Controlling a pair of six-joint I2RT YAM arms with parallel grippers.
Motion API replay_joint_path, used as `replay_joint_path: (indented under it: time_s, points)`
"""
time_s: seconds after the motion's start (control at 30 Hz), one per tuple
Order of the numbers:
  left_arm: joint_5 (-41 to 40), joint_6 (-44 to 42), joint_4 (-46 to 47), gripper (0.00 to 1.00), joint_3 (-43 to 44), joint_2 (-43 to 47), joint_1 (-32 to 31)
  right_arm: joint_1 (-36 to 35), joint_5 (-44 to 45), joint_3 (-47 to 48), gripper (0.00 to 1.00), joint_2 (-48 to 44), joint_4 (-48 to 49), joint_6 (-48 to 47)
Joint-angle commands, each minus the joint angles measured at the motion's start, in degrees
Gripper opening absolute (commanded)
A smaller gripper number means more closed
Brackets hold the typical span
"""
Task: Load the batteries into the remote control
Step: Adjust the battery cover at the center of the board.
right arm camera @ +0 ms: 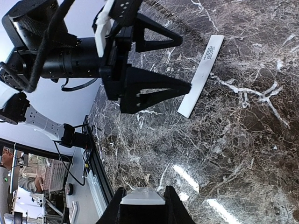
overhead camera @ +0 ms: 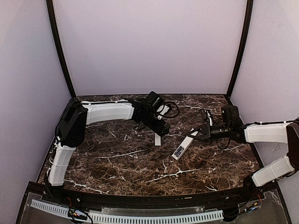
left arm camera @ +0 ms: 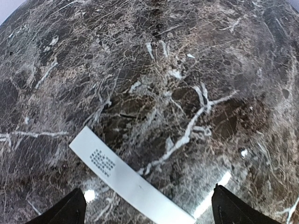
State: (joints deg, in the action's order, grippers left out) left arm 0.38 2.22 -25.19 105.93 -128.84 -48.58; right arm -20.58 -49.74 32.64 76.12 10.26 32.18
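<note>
Right of centre on the dark brown marbled tabletop (overhead camera: pixel 117 158), the slim white rectangular remote control (overhead camera: pixel 183 148) juts from the right arm's fingers (right arm camera: pixel 175 212), which are pinched nearly closed on one end of it (whether its free end rests on the stone, I cannot tell). Just to its left a thin flat white cover strip (left arm camera: pixel 126 179) with small print lies on the tabletop. The left arm's fingers (left arm camera: pixel 70 212) hang over it, spread wide and gripping nothing. Dark batteries show in the remote's open bay, so the loading proper looks done, with the cover still to go on. My judgement is that the left arm should go down astride the cover strip and grip it, so that neither fingertip snags and drags the strip. The right arm should hold the remote level and steady with its battery bay upward, since a thin cylinder would roll out of a tilted bay.
</note>
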Motion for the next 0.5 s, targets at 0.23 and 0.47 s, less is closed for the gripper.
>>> replay_joint_path:
  time_s: [0.23,0.47]
  points:
    - [-6.8,1.79,-12.15,0.79,5.37,-7.52,-0.82,-2.47,2.49,-1.56,0.0,1.06,5.91,3.21]
    - [-2.59,1.98,-11.8,0.41,-6.05,-2.77,1.25,-3.24,2.99,-2.27,0.0,0.83,6.25,3.47]
